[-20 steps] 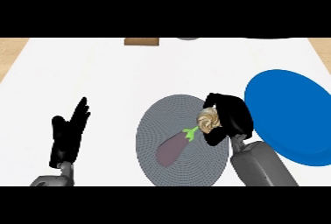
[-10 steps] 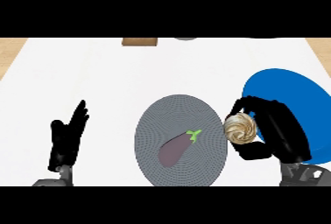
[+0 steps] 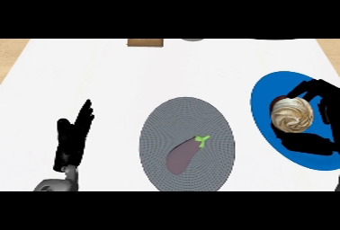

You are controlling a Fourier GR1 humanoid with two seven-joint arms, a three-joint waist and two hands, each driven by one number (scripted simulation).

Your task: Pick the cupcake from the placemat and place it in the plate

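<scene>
1 cupcake (image 3: 291,114), in right hand (image 3: 312,144), over plate (image 3: 262,96).

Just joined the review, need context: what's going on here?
The right hand is curled round the cupcake, holding it over the blue plate; whether it touches the plate can't be told. The grey placemat carries only an eggplant. The left hand rests open at the view's left, fingers up.

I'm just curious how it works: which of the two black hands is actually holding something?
The right hand, fingers curled round the cupcake over the blue plate. The left hand rests open, holding nothing.
</scene>
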